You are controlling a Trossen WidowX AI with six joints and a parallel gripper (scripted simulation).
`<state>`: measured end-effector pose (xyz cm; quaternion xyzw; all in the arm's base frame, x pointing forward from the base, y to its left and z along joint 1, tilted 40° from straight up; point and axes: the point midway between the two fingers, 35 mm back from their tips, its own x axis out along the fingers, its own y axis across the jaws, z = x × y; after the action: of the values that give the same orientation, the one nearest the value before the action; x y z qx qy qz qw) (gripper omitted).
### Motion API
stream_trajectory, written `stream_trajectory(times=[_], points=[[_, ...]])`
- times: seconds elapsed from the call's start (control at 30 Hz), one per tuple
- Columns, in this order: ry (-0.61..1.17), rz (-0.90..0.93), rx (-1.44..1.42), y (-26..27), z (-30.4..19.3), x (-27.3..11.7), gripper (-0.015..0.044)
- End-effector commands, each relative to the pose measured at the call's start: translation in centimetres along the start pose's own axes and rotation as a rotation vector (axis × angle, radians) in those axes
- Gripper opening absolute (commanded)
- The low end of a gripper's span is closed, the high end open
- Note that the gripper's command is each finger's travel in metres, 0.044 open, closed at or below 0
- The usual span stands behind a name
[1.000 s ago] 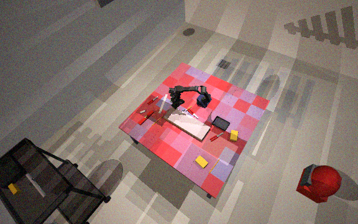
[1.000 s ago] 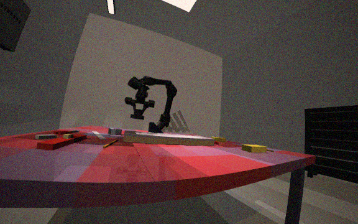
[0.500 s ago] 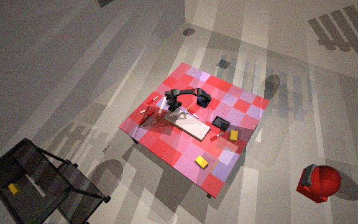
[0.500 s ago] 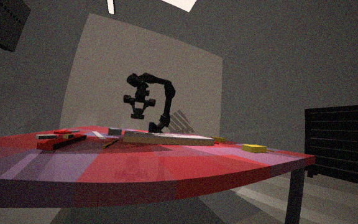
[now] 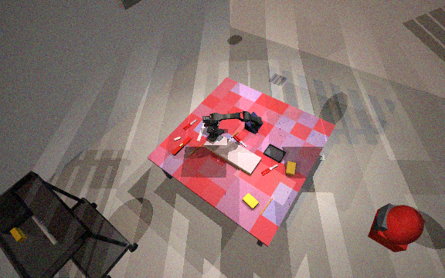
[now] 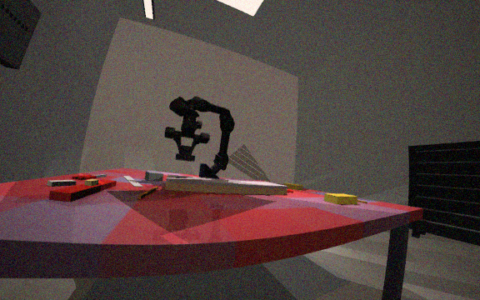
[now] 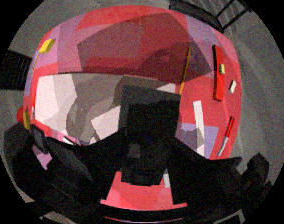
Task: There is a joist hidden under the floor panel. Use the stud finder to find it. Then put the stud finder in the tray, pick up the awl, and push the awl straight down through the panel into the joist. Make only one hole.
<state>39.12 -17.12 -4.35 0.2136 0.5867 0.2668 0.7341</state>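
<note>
The pale floor panel lies on the table, with shadows across it. My gripper is shut on a dark block, the stud finder. It holds the block well above the table, near the panel's left end in the top view. The black tray lies beyond the panel's right end. Three slim red-handled tools with pale shafts lie around: one right of the panel, one behind it, one at far left. I cannot tell which is the awl.
A red bar and a white strip lie left of the panel. A grey block stands behind. Yellow blocks lie at the right.
</note>
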Motion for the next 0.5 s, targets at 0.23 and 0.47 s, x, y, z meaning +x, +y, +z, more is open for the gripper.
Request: stream_trajectory(times=[0.23, 0.47], points=[[-0.005, 0.003, 0.000, -0.1, -0.2, 1.4, 0.0000], [-0.006, 0.003, 0.000, -0.1, -0.4, 2.3, 0.0000]])
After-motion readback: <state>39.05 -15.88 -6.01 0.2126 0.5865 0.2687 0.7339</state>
